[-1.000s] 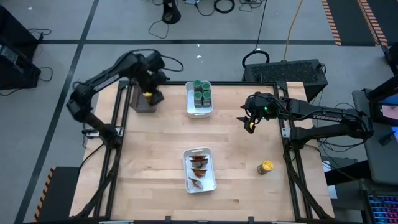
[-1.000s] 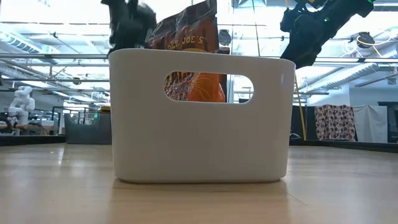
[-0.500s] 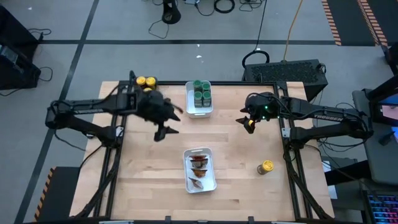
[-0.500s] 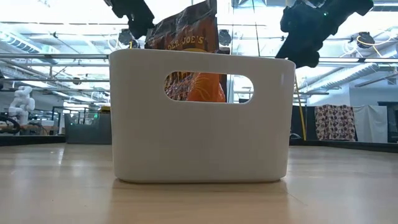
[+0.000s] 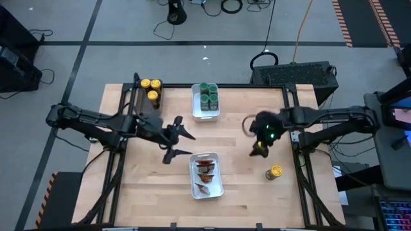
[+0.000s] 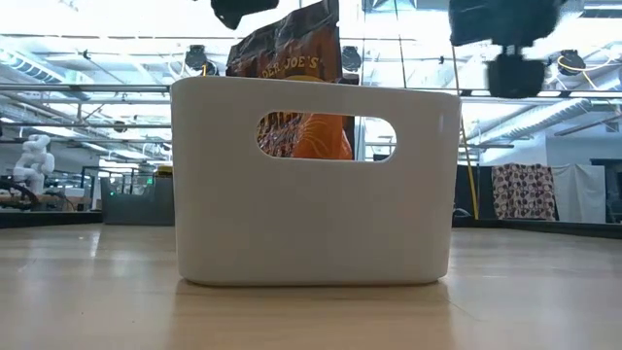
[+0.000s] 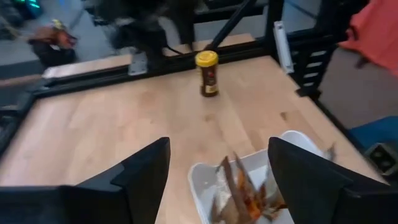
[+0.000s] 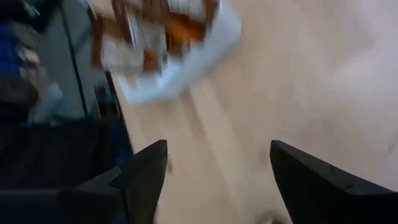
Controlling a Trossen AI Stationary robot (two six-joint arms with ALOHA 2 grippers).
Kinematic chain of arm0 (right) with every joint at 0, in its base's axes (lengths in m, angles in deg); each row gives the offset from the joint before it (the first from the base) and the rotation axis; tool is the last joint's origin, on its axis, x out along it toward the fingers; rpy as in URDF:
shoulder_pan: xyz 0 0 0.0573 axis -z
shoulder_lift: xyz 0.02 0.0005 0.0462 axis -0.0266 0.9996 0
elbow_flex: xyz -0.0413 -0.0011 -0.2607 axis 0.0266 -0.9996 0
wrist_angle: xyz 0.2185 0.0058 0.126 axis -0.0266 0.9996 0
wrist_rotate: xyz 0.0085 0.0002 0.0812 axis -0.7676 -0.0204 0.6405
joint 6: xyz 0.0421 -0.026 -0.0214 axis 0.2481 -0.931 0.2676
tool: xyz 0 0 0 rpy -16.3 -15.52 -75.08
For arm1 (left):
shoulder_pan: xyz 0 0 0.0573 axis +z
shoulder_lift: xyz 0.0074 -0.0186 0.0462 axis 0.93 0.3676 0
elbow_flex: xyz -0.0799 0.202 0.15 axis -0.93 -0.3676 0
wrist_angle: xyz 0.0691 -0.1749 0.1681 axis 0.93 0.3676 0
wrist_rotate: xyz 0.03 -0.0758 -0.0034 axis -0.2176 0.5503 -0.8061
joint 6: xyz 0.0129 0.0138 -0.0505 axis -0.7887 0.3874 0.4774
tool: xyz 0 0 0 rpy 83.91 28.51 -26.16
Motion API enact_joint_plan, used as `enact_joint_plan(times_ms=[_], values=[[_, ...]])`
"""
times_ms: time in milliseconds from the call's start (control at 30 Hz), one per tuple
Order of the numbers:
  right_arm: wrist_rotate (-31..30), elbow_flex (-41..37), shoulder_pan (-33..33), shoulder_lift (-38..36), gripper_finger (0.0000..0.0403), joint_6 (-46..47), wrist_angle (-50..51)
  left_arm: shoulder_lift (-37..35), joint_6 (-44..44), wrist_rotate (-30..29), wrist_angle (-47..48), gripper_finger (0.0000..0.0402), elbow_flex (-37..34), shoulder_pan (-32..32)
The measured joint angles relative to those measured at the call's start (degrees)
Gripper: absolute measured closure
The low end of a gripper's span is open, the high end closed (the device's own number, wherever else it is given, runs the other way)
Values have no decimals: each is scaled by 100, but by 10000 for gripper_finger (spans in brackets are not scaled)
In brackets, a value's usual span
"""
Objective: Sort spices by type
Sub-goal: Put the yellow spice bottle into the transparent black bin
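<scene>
My left gripper [image 5: 182,144] hangs over bare table just left of the near white bin [image 5: 218,187], fingers spread wide and holding nothing. My right gripper [image 5: 258,149] is out over the right side of the table, fingers apart too, nothing between them. One yellow-lidded jar [image 5: 275,172] stands upright alone near the right edge, close to the right gripper but not touching it. Three more yellow-lidded jars [image 5: 152,89] sit in the dark tray [image 5: 137,85] at the far left. Green-lidded jars [image 5: 208,94] fill the far white bin [image 5: 196,110]. Brown-orange packets [image 5: 205,171] lie in the near bin; the left wrist view shows them poking above its rim.
</scene>
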Motion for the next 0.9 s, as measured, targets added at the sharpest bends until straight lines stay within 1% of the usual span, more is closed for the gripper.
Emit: enact_joint_plan(times_ms=[100, 233, 267, 367, 433, 500, 667, 767, 900], values=[[0, 292, -582, 345, 135, 675, 350, 2, -29, -365, -5, 128, 0, -105], [-91, 917, -1234, 839, 135, 1469, 1035, 44, -125, -465, -24, 128, 0, -138], [-217, 1099, -1383, 969, 135, 1609, 1291, 54, -154, -469, -32, 128, 0, -138], [-815, 1575, -1777, 1342, 135, 1943, 2468, 110, -185, -470, -96, 128, 0, -138], [-971, 1760, -1978, 1535, 135, 2184, 3031, 117, -292, -470, -79, 128, -2, -138], [-968, 1775, -2141, 1647, 135, 2267, 3339, 139, -397, -470, -120, 128, -2, -131], [-963, 1550, -2509, 1700, 135, 2071, 3362, 147, -480, -470, -307, 128, 0, -132], [-946, 1326, -2586, 1700, 135, 2103, 3352, 152, -471, -470, -276, 128, 0, -132], [-676, 1024, -2610, 1699, 133, 1891, 3183, 152, -471, -470, -280, 128, 0, -132]])
